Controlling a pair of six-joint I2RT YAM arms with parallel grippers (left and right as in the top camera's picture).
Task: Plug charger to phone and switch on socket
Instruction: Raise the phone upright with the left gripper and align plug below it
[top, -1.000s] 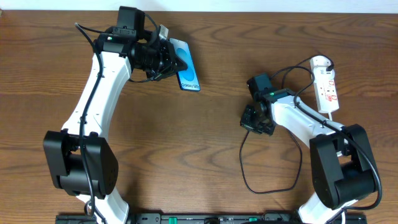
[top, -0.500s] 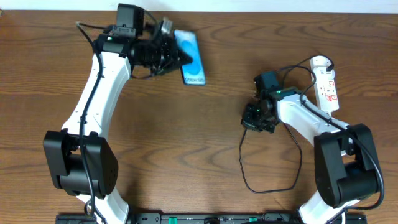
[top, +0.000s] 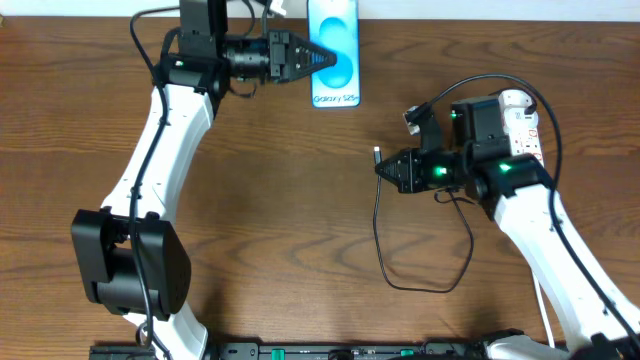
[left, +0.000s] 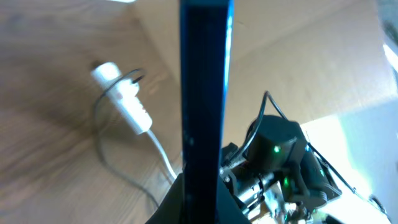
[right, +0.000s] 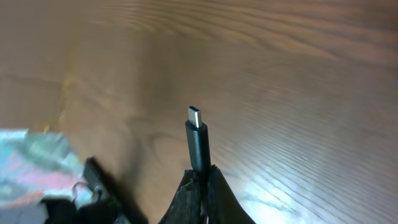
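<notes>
My left gripper (top: 312, 58) was clamped on the phone (top: 338, 45), jaws closed on its left long side. The phone was at the far edge of the table (top: 280, 220), about at the middle. Its screen faced the overhead camera, with the Galaxy S25 text at its near end. In the left wrist view I saw the phone (left: 205, 93) edge-on, a dark blue strip running straight up from between the fingers. I could not tell whether it rested on the wood.

My right gripper (top: 388, 168) was pinched shut on the charger (top: 377, 230), just behind its connector (top: 377, 154), right of the table's middle. In the right wrist view the connector (right: 198, 146) stood out past the fingertips (right: 186, 202), its metal end showing over bare wood. The rest of the black cable ran from the grip toward the near edge and curled in a loop on the table.

The socket (top: 524, 128) lay near the far right corner, partly hidden behind my right arm. In the left wrist view the socket (left: 124, 102) showed as a white bar.
</notes>
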